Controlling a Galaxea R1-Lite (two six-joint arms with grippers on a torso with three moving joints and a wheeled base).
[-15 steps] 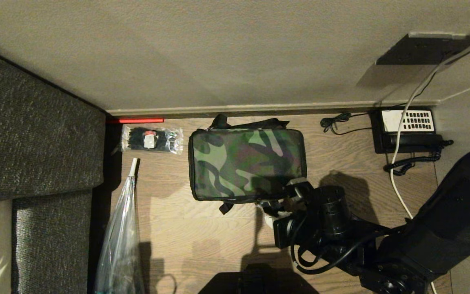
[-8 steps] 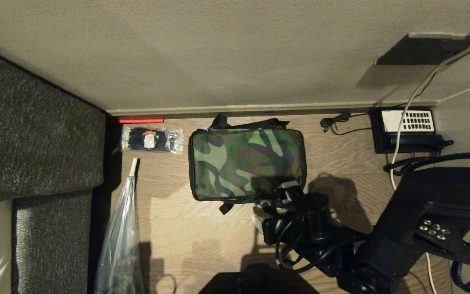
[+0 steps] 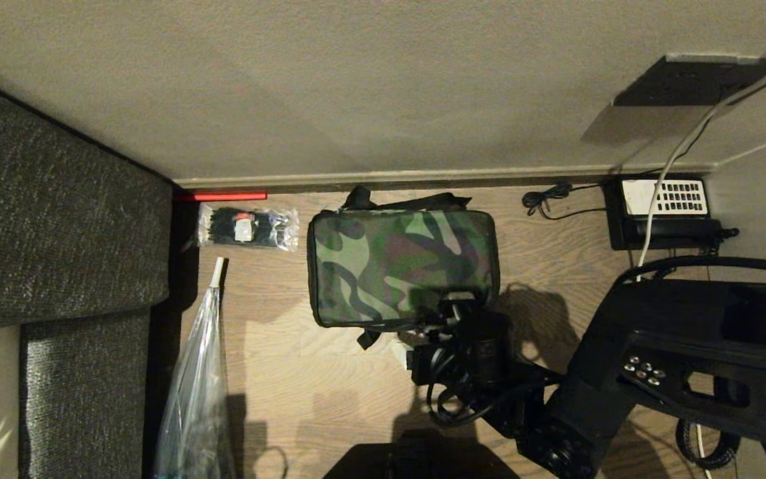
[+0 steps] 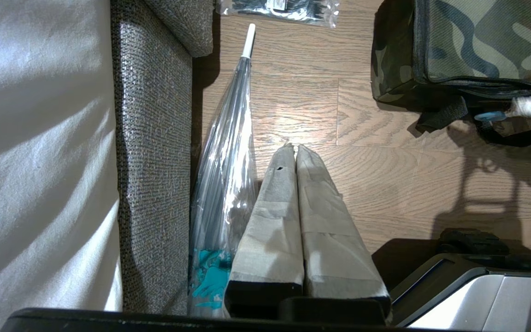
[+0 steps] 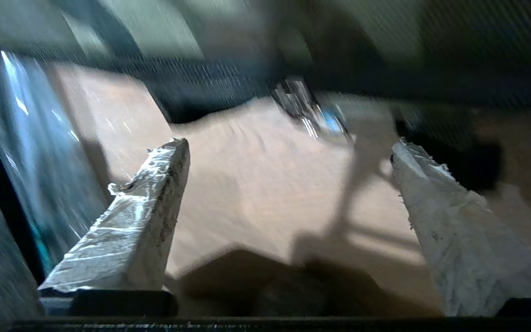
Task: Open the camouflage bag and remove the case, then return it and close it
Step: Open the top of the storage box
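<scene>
Right gripper (image 5: 288,147) spread, empty, at camouflage bag (image 3: 401,266) near edge | soft, light, I'd pinch zipper pull (image 5: 314,115)

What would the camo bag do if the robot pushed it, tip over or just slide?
The camouflage bag would probably slide rather than tip: it sits low and wide on the smooth wooden floor. Its fabric sides look soft, so they may dent. The loose strap handles would likely flop.

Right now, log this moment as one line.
camouflage bag: closed, on floor | right gripper: open, empty, by bag's near edge | left gripper: shut, parked over floor | case: not visible
</scene>
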